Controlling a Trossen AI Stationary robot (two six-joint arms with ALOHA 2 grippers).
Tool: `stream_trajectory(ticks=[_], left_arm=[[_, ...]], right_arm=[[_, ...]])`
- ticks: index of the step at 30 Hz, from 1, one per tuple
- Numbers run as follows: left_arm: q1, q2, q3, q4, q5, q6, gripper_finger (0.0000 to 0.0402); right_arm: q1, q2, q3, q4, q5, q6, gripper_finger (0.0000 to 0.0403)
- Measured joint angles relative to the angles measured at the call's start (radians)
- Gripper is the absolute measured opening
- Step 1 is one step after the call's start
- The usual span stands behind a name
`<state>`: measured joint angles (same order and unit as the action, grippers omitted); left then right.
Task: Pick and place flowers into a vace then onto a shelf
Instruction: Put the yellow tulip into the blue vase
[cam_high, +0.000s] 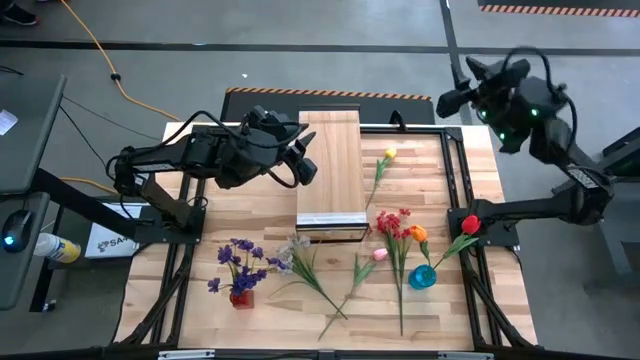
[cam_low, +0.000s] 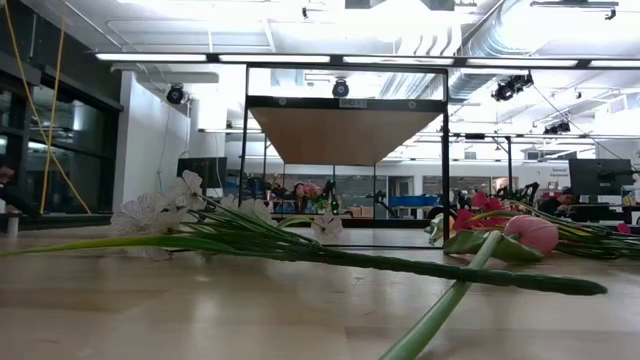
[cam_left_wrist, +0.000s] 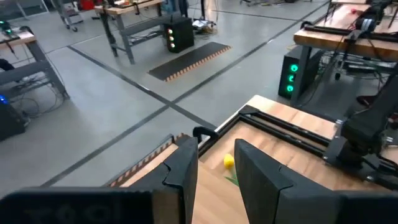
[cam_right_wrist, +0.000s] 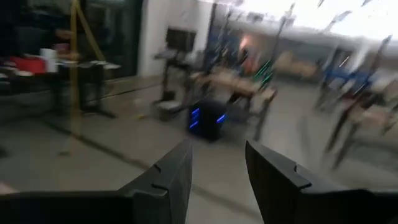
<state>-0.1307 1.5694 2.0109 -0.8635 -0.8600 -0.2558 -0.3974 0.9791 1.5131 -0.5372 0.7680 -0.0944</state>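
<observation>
Flowers (cam_high: 398, 240) lie scattered across the slatted table (cam_high: 440, 170), none on the shelf (cam_high: 331, 170). Left gripper (cam_left_wrist: 214, 177) hovers beside the shelf, right gripper (cam_right_wrist: 217, 177) raised over the grey floor (cam_high: 300, 60); both empty, fingers slightly apart.

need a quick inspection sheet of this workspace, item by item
surface: pale slatted wooden tabletop in a black frame.
job's things: long pale wood shelf at centre; yellow tulip beside it; purple spray in a red vase; white spray, pink tulip and red spray lying flat; orange tulip and red tulip leaning from a blue vase.
clutter: nothing seen on the tabletop.
grippers: left gripper open, empty, over the shelf's edge; right gripper open, empty, raised past the far right corner.
cables: orange cable on the floor.
surroundings: grey floor, side desk with a mouse.
</observation>
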Motion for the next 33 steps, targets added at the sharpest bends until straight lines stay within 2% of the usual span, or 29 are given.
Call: stream_trajectory(ticks=[6,12,16,21,25,33], left_arm=[[0.000,-0.015,0.000,-0.067,-0.026,-0.007,0.0138],[0.000,-0.028,0.000,-0.114,-0.032,-0.030,0.0138],[0.000,-0.034,0.000,-0.147,-0.046,-0.048,0.0138],[0.000,-0.035,0.000,-0.172,-0.050,-0.067,0.0138],[0.000,-0.035,0.000,-0.205,-0.052,-0.067,0.0138],[0.000,-0.035,0.000,-0.279,-0.107,-0.067,0.0138]], right_arm=[[-0.228,0.107,0.102,-0.203,-0.297,0.254,0.0142],[-0.421,0.212,0.100,-0.251,-0.610,0.390,0.0142],[-0.492,0.282,0.100,-0.252,-0.728,0.461,0.0142],[-0.528,0.355,0.100,-0.280,-0.882,0.585,0.0142],[-0.528,0.399,0.100,-0.378,-0.940,0.596,0.0143],[-0.527,0.437,0.100,-0.592,-0.880,0.645,0.0142]])
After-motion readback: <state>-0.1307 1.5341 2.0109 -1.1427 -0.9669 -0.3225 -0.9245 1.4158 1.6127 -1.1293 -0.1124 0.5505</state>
